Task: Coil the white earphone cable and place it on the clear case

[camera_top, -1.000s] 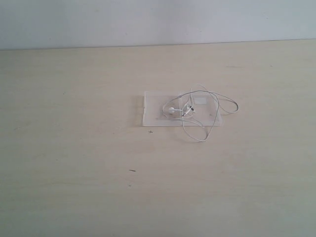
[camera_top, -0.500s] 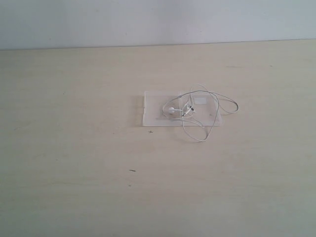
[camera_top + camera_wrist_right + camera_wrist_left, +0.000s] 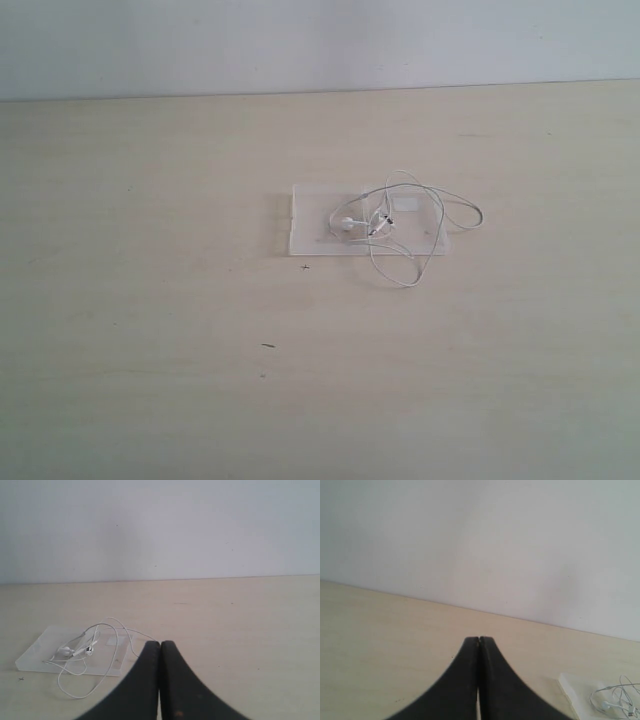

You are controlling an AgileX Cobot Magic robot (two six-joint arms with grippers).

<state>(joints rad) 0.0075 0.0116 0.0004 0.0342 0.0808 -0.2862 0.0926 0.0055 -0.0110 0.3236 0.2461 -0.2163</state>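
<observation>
Pale wood table (image 3: 150,350), plain white wall (image 3: 300,40) behind. Neither arm shows in the exterior view.

Left claw (image 3: 478,640): pinched closed, tips meeting, holding nothing. Right claw (image 3: 160,643): same, closed and holding nothing.

Clear case (image 3: 312,225) lies flat mid-table. White earphone cable (image 3: 378,224) sits on it in a loose tangle, bunched over the half with the small white label (image 3: 405,204). One loop hangs off the case edge nearest the claws, and another runs past the end on the right arm's side.

Key relation: case and cable lie ahead of both claws, well apart from both. From the right claw they sit forward and toward the left arm's side (image 3: 90,647). From the left claw they sit forward and far toward the right arm's side, barely in frame (image 3: 615,702). The right arm looks nearer, since the cable shows larger and fuller there. The case's long axis runs crosswise to the reach. The stray loop on the claws' side is probably the easiest first catch.
</observation>
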